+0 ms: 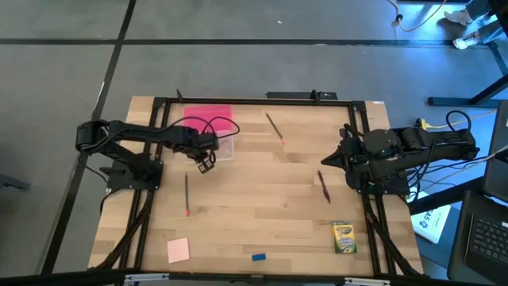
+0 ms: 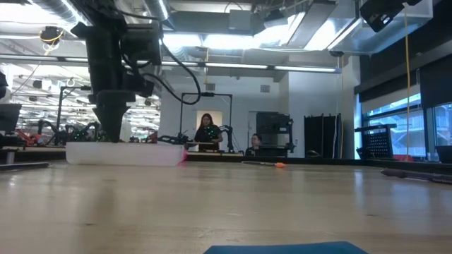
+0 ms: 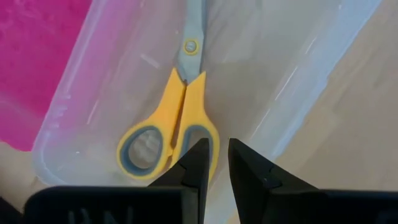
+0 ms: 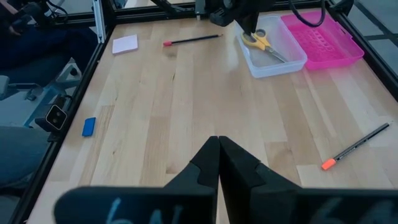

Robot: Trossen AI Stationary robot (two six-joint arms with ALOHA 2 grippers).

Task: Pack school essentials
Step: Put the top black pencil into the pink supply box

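Note:
The yellow-handled scissors (image 3: 186,118) lie flat on the floor of the clear plastic box (image 1: 225,148). The box's pink lid (image 1: 210,119) lies open beside it. My left gripper (image 3: 214,152) hovers over the scissors' handle end, pointing down, with a narrow gap between its fingers. My right gripper (image 1: 324,162) waits shut at the table's right side. On the bare table lie two pencils (image 1: 186,195) (image 1: 275,127), a dark red pen (image 1: 324,186), the green-yellow crayon box (image 1: 344,237), the pink notepad (image 1: 178,249) and the blue eraser (image 1: 259,257).
A black frame (image 1: 238,100) runs around the table's edges. The middle of the table between the two arms is bare wood. People stand in the room beyond the far edge (image 2: 207,130).

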